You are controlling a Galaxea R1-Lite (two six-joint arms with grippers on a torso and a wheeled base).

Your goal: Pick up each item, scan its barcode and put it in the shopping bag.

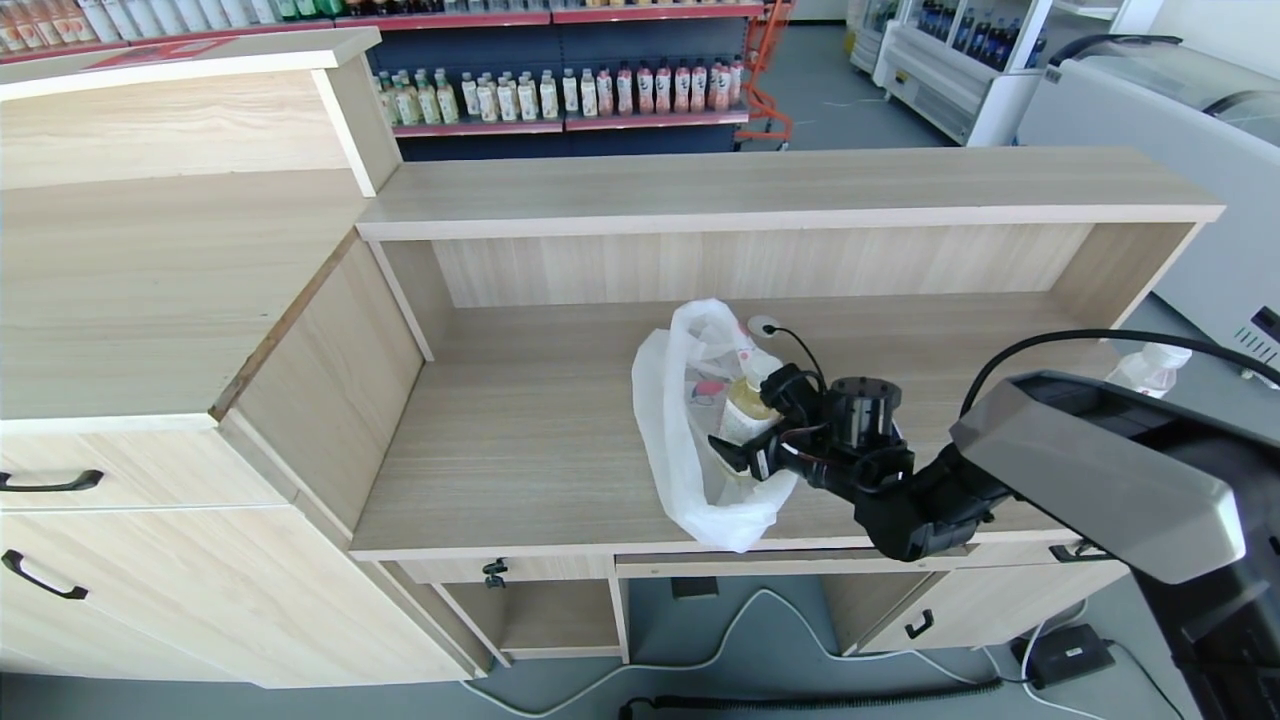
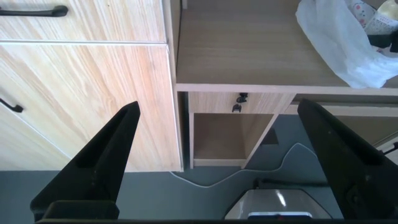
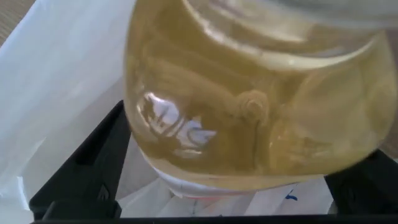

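A white plastic shopping bag [image 1: 672,440] lies on the wooden counter [image 1: 530,430] with its mouth facing my right arm. My right gripper [image 1: 760,422] is at that mouth, open around a clear bottle of yellowish liquid [image 1: 746,404]. In the right wrist view the bottle [image 3: 249,106] sits between the two black fingers [image 3: 93,180], with white bag film [image 3: 56,81] behind it. A pink item [image 1: 708,388] shows inside the bag. My left gripper [image 2: 217,162] hangs open and holds nothing, high in front of the counter, with the bag [image 2: 339,40] far off.
My grey right arm reaches in at the counter's right end, with another clear bottle [image 1: 1150,368] behind it. A raised shelf [image 1: 780,190] runs along the counter's back. Drawers with black handles [image 1: 45,484] are on the left. Cables [image 1: 720,660] lie on the floor.
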